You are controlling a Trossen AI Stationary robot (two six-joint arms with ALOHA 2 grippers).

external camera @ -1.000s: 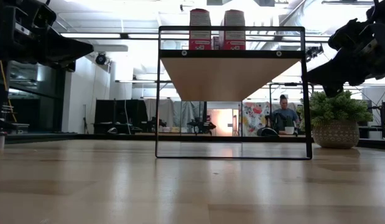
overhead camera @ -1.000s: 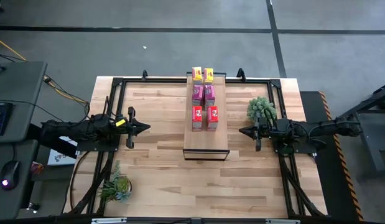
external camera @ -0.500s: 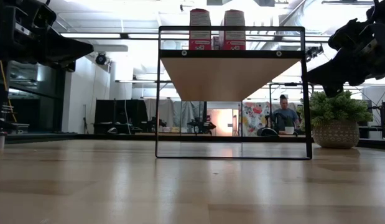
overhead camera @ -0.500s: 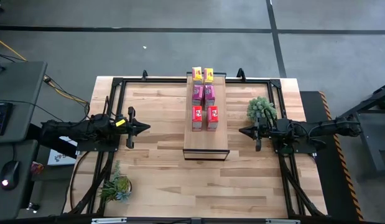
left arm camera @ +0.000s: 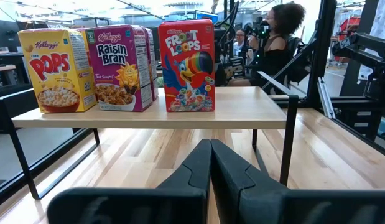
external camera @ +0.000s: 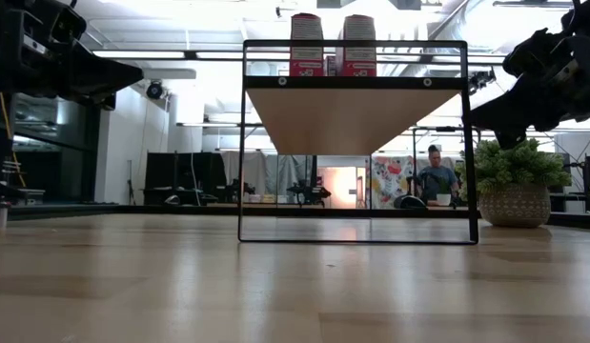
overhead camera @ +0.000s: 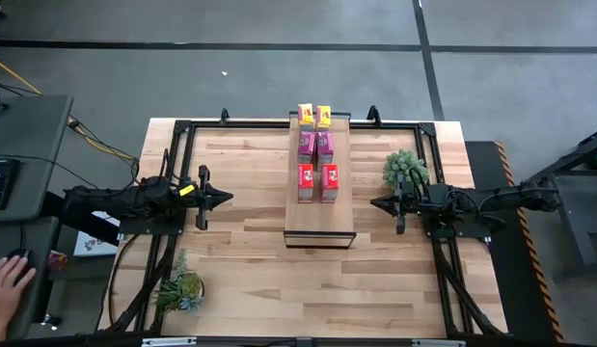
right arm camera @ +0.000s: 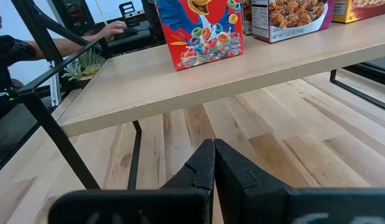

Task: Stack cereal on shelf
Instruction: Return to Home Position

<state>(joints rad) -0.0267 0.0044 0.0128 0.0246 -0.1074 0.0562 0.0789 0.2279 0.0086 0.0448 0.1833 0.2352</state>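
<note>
Spanning most of the high view, the pale butcher-block wooden tabletop (overhead camera: 240, 241) carries everything else. Down its centre from the upper edge runs the long narrow light-wood shelf with a dark metal frame (overhead camera: 319, 217), and the shelf's lower end is bare. The two dark arms lie level at mid-height of the frame, both well apart from the shelf. The left gripper (overhead camera: 226, 199) points in from the left and the right gripper (overhead camera: 375, 203) from the right. Each wrist view shows that arm's own fingers pressed together with nothing between them.

All six boxes stand upright on the shelf in three pairs. The two red cardboard cereal boxes (overhead camera: 317, 181) are nearest the middle, the two magenta cardboard cereal boxes (overhead camera: 315, 146) above them, and the two yellow cardboard cereal boxes (overhead camera: 314, 117) at the top end. The boxes in each pair stand slightly apart, with a narrow gap between them.

A round bushy green potted plant (overhead camera: 405, 169) sits just beside the right arm, and a small spiky green plant (overhead camera: 182, 287) lies at the table's lower left. A person's hand (overhead camera: 4, 284) shows in the lower left corner, off the table.

The stacking looks finished, so the step in hand is parking the arms, which appear close to rest. The next move calls for little: closed jaws, and no sweep toward the frame or the bushy plant.
</note>
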